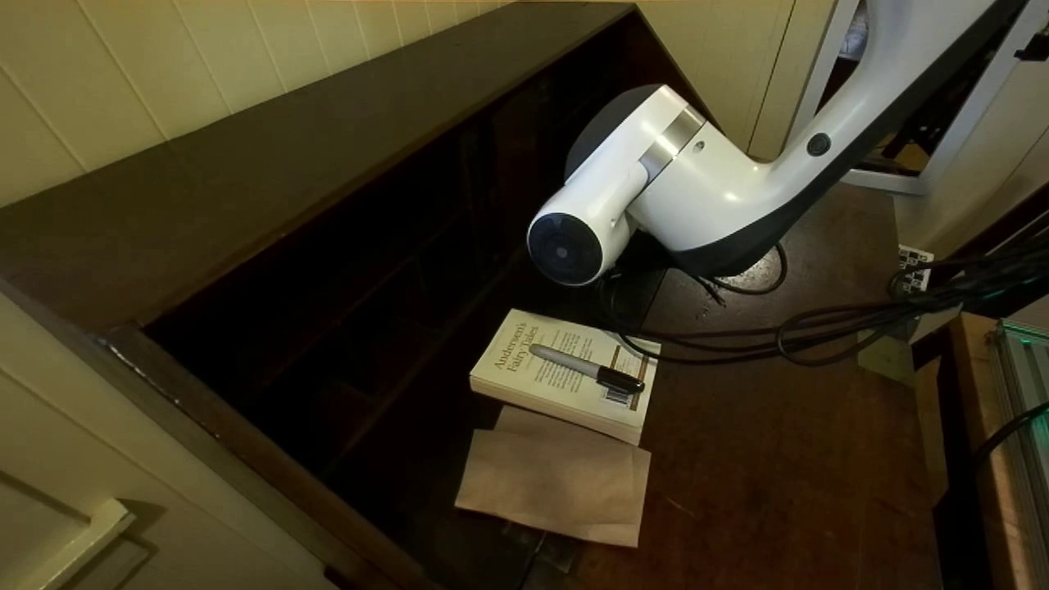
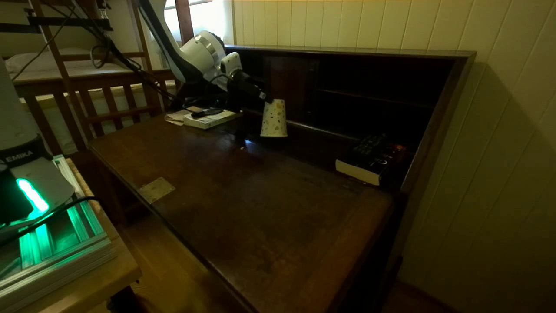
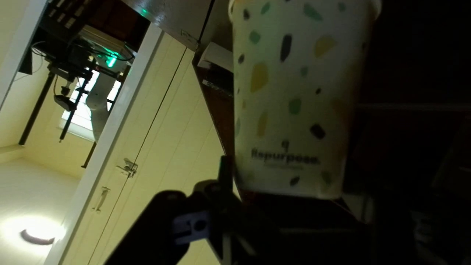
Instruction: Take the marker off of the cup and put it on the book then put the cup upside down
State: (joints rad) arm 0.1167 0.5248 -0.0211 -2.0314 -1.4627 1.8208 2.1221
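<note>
Because the task wants the cup [image 2: 274, 118] upside down, it is held mouth down at the tip of the gripper [image 2: 266, 98], wide rim lowest and narrow base uppermost. The hold is close to that base, which, I judge, leaves the rim free to meet the desk [image 2: 243, 208] squarely. In the wrist view one fingertip [image 3: 223, 173] lies right against the cup's side, while its partner is lost in the dark; I take the gripper to be closed to about the width of the narrow end, with the cup in its hold. The marker [image 1: 586, 369] lies flat across the white book [image 1: 553, 387], where the task asks for it, so that step looks done and only the cup needs the gripper.

The cup is directly ahead of the gripper and reaches down below its tips; whether the rim touches the desk, I cannot tell. The white book and the marker lie behind the gripper and lower than it, and the tan paper [image 1: 549, 483] lies on the book's far side from it. A dark book [image 2: 371, 158] lies ahead of the gripper, well beyond the cup. Let go with its rim clear of the desk, so light-looking a cup could tip.
</note>
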